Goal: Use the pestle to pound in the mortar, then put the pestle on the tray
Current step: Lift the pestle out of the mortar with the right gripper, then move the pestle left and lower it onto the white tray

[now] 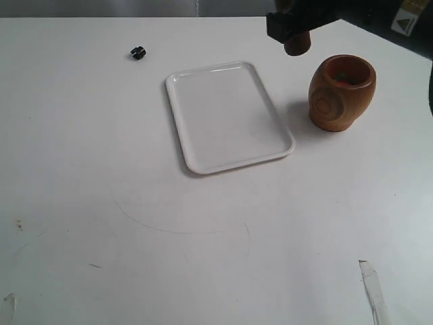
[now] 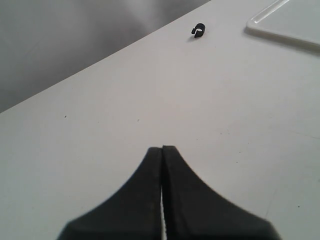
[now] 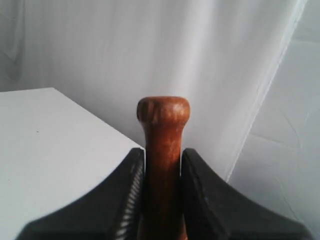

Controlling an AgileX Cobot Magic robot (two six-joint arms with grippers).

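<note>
Right gripper (image 3: 163, 157) clamps the pestle (image 3: 163, 120) by its shaft, thick end hanging down at upper right, just upper-left of the mortar (image 1: 342, 95). Left gripper (image 2: 162, 150) hovers pinched together, empty. Tray (image 1: 226, 115) lies centre.

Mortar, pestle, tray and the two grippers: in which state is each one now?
Mortar: upright on the table, small bits inside.
Pestle: clamped in the right gripper, outside the mortar.
Tray: flat on the table, nothing on it.
Right gripper: shut on the pestle.
Left gripper: shut, holding nothing.
</note>
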